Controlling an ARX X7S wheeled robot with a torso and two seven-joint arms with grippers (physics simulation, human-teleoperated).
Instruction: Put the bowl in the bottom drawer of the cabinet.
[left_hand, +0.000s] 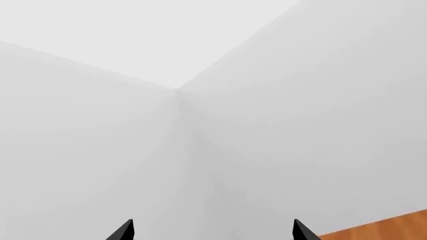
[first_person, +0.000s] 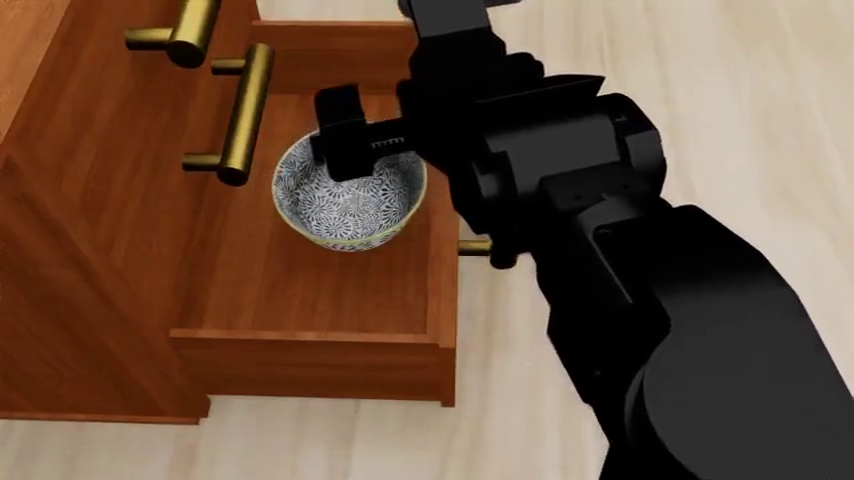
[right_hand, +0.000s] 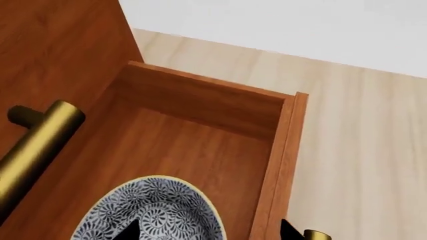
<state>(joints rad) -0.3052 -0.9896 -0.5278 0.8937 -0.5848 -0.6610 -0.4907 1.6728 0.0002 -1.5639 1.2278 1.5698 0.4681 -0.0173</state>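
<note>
Over the open bottom drawer (first_person: 314, 300) the right gripper (first_person: 350, 140) is seen from the head view, its black fingers set about the near rim of the bowl (first_person: 350, 198). Whether the rim is pinched or already released cannot be told: one finger is seen against the bowl's rim, the other is hidden, and in the right wrist view only two dark tips show, one over the patterned inside.

The bowl sits upright inside the drawer, apparently on or just above its wooden floor, close to the front panel and below the brass handle (first_person: 240, 115) of the drawer above.

Should the arm be raised while the rim is pinched, the bowl would likely be tipped or dragged out. A sideways withdrawal might knock it against the drawer wall (first_person: 441, 265), or catch the handle overhead.

The left gripper (left_hand: 212, 231) is pointed at bare white walls, its tips well apart and nothing between them.
</note>
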